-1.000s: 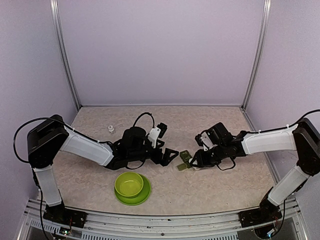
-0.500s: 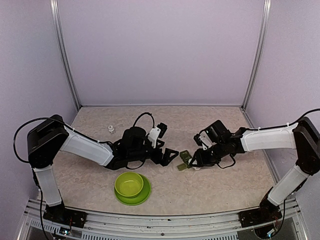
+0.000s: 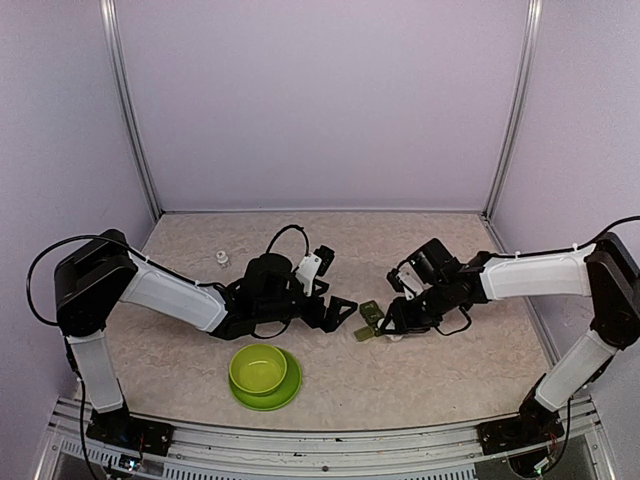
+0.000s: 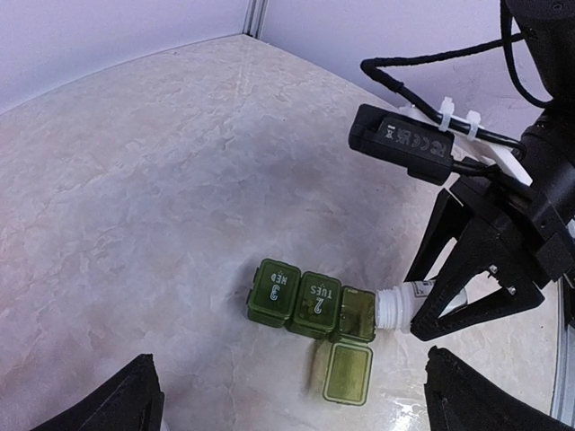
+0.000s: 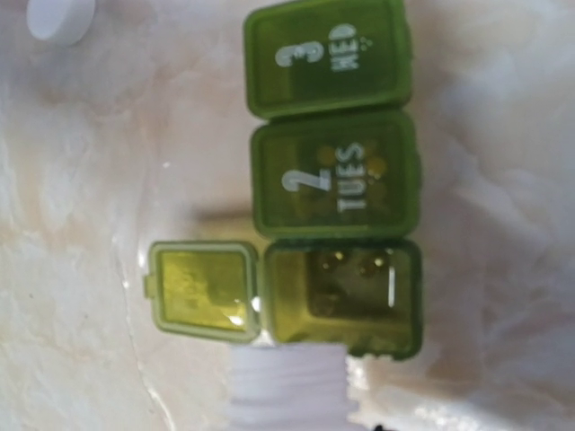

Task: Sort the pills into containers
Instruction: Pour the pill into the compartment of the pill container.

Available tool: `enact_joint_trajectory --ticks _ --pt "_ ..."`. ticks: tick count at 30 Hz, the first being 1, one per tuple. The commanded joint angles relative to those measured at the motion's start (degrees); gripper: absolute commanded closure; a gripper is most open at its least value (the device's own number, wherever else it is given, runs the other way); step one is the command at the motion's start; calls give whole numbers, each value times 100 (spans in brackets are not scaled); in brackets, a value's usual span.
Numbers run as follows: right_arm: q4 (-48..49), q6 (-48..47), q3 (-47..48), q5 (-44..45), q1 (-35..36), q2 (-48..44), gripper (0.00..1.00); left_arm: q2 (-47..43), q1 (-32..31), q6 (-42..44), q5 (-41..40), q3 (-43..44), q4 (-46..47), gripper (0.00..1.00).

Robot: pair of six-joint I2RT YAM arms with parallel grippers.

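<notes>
Three-compartment pill box (image 4: 310, 305) lying mid-table between the arms, its end cell (image 5: 346, 292) open and the lid (image 5: 202, 287) folded flat, evidently to receive pills; the right gripper (image 4: 420, 308), fingers narrowed on a white bottle (image 5: 287, 386), tips its threaded mouth to that cell's edge, while the left gripper (image 3: 345, 310) hovers just left, fingers wide and empty. Mottled beige tabletop (image 3: 458, 229); plain lilac walls (image 3: 320, 100), metal corner posts (image 3: 512, 110)

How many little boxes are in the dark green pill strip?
3, in the dark green plastic pill strip: the 3 WED box at one end, shut; the 2 TUES box in the middle, shut; the open box at the other end, beside the white plastic bottle.
</notes>
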Motion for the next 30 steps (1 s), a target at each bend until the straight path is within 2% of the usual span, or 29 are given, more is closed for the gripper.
enact_joint_trajectory --ticks 1,30 --pt "-208 -76 206 -72 -66 176 100 -152 0 81 -11 29 -29 1" --pt "-812 -331 605 -297 -213 444 100 -122 -1 96 -12 40 -20 1"
